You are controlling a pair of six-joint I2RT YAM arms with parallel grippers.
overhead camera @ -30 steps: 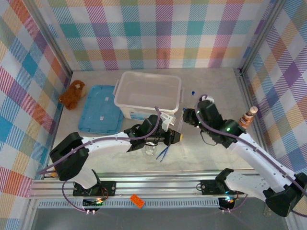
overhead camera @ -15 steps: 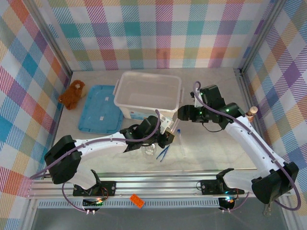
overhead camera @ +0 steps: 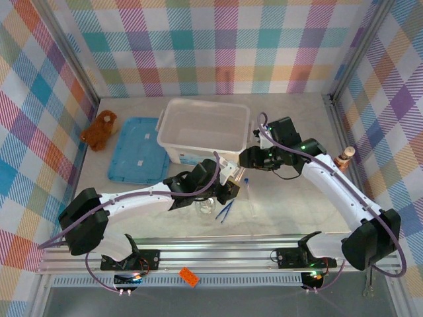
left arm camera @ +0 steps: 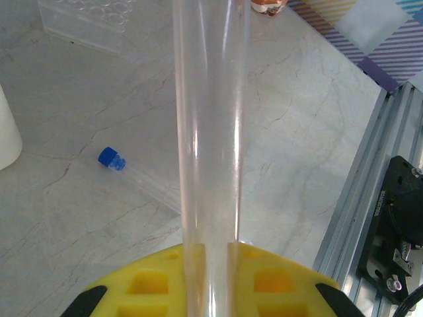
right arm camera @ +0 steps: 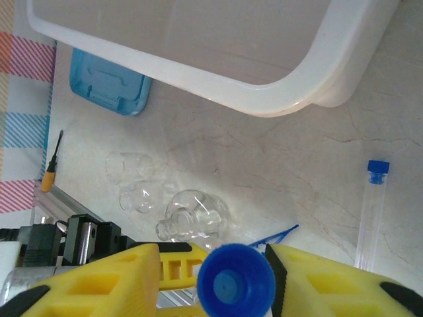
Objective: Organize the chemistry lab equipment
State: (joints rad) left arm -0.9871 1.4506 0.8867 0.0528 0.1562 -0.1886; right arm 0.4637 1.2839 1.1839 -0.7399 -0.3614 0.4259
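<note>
Claws first, from the overhead camera: the left claw (overhead camera: 228, 190) sits just at 6 o'clock of the white bin (overhead camera: 206, 101). The blue tweezers (overhead camera: 225, 211) and some clear glassware (overhead camera: 206, 206) lie on the table (overhead camera: 284, 205) just at that claw's 6 o'clock. The right claw (overhead camera: 246, 158) hangs by the bin's 4 o'clock corner, and a blue lid (overhead camera: 139, 150) lies at the bin's 9 o'clock.

On the left wrist camera I see the left claw clamped on a clear tube (left arm camera: 210, 132) that runs straight toward 12 o'clock. A loose test tube (left arm camera: 142, 181) lies flat on the table at its 9 o'clock.

On the right wrist camera a blue cap (right arm camera: 236, 284) sits between the right claw's jaws, touching the one at its 3 o'clock. They do not pinch it yet. The bin's corner is at 12 o'clock, the loose test tube at 3 o'clock.
</note>
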